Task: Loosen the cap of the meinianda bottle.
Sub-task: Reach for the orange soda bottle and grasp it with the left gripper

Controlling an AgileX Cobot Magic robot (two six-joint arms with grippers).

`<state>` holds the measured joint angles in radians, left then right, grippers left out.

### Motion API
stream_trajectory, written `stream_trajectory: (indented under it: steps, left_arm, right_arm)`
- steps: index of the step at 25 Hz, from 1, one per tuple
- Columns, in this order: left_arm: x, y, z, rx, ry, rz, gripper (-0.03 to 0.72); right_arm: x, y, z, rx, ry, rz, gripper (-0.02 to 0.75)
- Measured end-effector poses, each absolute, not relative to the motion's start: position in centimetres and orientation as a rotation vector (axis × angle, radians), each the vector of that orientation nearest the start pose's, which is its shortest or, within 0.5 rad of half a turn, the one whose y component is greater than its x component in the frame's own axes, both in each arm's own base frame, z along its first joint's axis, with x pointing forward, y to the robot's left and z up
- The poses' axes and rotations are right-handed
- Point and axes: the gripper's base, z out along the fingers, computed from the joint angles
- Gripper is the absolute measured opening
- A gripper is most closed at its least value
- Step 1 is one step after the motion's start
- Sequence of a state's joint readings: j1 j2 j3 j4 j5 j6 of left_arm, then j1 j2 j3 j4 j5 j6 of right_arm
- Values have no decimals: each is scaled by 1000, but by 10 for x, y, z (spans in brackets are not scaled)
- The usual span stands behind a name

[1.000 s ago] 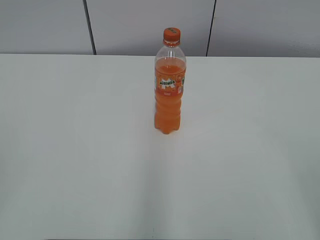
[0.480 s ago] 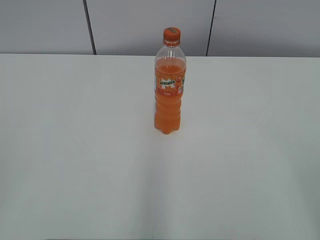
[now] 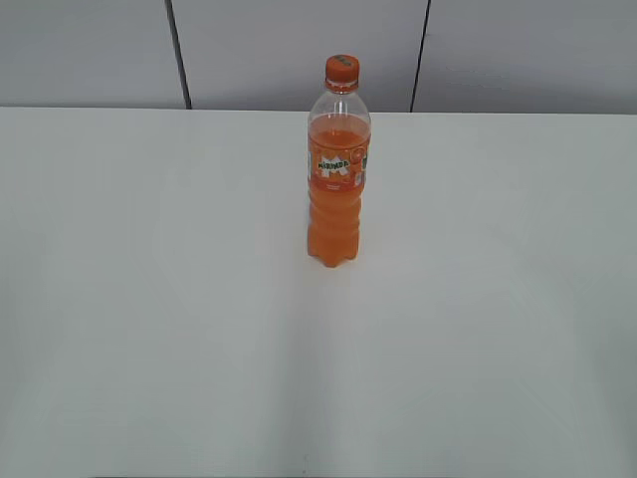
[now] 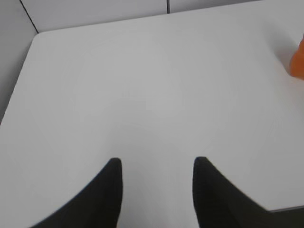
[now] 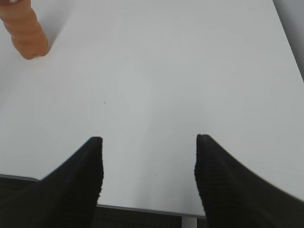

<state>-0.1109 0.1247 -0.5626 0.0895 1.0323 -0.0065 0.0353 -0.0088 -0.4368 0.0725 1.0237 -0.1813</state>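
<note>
From my remote station, I observed the meinianda bottle [image 3: 336,169] standing upright on the white table [image 3: 149,299], toward the far edge and near the middle of its width, with the cap [image 3: 341,69] seated on the neck and the orange-and-green label [image 3: 336,165] wrapped around the upper middle. Orange drink filled the bottle up to the shoulder, and the section above it was clear. Neither arm appeared in the exterior view. In the left wrist view, the left gripper [image 4: 156,168] had its jaws spread, with bare table surface visible between the two dark fingers [image 4: 107,190] and nothing held. Relative to those jaws, the bottle lay well ahead and far to the right, appearing only as an orange sliver [image 4: 298,59] at the frame edge, well apart from both fingertips. In the right wrist view, the right gripper [image 5: 148,147] likewise had its jaws spread wide, with only table surface between the fingers [image 5: 90,171] and no object in the gap. Relative to those jaws, the ridged lower body of the bottle [image 5: 26,33] stood well ahead and to the left, beyond the left finger, and well apart from it. The cap was outside both wrist views. I recorded no contact between either gripper and the bottle. Grey wall panels [image 3: 299,50] stood behind the far edge of the table.
</note>
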Motion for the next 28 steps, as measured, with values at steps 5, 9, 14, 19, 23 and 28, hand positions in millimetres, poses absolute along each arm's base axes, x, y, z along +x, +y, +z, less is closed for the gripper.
stream_trajectory:
  steps: [5,9,14,19,23,28]
  left_arm:
    - [30,4,295,121,2180,46,310]
    - [46,3,292,133,2268,64,310]
    - [60,3,288,147,2348,100,310]
    - [66,3,286,153,2381,109,310]
    - [66,3,286,154,2380,115,310]
    - [66,3,286,155,2378,116,310]
  right_arm:
    - [2,6,263,-222,2048,-3,460]
    - [2,6,263,-222,2048,-3,460]
    - [2,6,263,-222,2048,-3,460]
    - [2,6,263,-222,2048,-3,460]
    - [2,6,263,-222,2048,-3,460]
    - [2,6,263,-222,2048,-3,460]
